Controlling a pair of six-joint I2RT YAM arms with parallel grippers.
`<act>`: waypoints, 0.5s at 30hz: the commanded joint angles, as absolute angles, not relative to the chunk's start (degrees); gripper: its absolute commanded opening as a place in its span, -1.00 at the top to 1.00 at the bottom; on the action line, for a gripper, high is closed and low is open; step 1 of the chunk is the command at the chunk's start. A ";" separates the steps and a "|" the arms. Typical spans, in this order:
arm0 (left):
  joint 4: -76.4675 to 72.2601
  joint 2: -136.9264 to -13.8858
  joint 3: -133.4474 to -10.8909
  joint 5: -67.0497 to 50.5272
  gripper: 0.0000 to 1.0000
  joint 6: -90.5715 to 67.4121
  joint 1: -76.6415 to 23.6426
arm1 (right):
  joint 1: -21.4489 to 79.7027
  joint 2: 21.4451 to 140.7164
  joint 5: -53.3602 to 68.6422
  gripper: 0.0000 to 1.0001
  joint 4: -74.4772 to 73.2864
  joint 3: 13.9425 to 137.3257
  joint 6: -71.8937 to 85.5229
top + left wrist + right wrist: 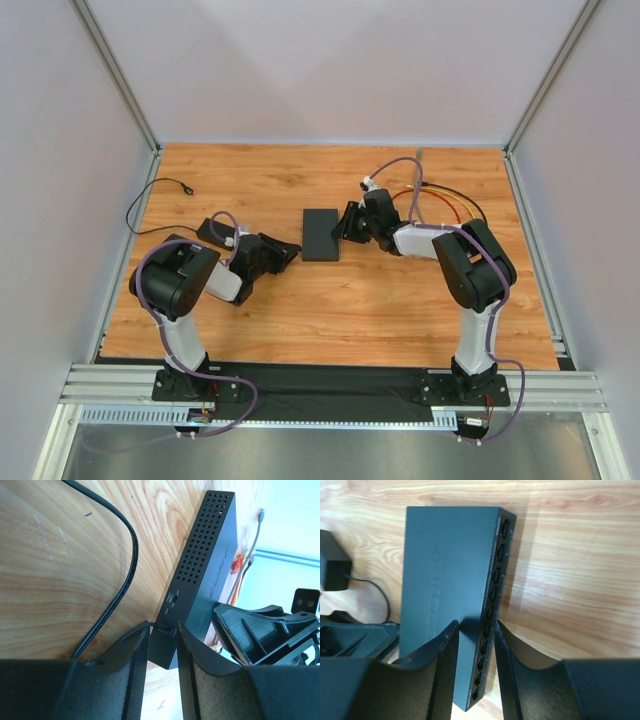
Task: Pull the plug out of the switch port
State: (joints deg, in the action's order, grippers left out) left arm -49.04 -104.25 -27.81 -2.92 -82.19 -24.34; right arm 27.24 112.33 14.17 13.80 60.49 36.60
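**Item:** flat matte black rectangular switch (321,233), lying flat on the wood-grain surface (50,580) at the centre of the top view. A row of sockets (492,590) is seen along one long edge.

**Plug:** small black plug (165,629), seated in the vented side wall at lower centre of the left wrist view, with a thin black lead (127,555) running to the upper left.

**Grippers:** the left gripper (163,630) is part open about the plug and does not yet pinch it. The right gripper (476,623) is judged to be part open at the switch's socketed edge.

**Hazards:**
- The plug is between the fingertips but not yet held, so a slip is possible.
- The switch could be dragged along if the bracing hold is weak.
- The plug could be jammed by a pull off the port's axis.

**Markings:** raised lettering is noted on the top face, and small white marks by the side port. Neither can be read.

**Also present:** a small black power brick (332,570), at the left edge of the right wrist view.
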 commanded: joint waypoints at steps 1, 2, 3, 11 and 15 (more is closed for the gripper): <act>-52.72 -106.70 -26.63 -2.64 0.26 -83.13 -23.99 | 28.91 109.25 8.02 0.28 4.67 65.29 30.15; -53.17 -107.57 -26.72 -2.98 0.26 -83.67 -23.91 | 29.18 108.90 7.13 0.27 1.87 66.00 28.84; -53.61 -107.93 -26.89 -3.16 0.26 -84.02 -23.91 | 29.53 108.64 6.16 0.26 0.45 67.48 28.22; -53.26 -107.14 -26.02 -1.68 0.28 -86.57 -23.91 | 32.87 108.72 -1.74 0.25 -13.00 75.49 22.59; -52.91 -107.31 -26.19 -2.11 0.33 -86.49 -23.91 | 33.84 109.77 -0.88 0.25 -15.81 79.35 21.36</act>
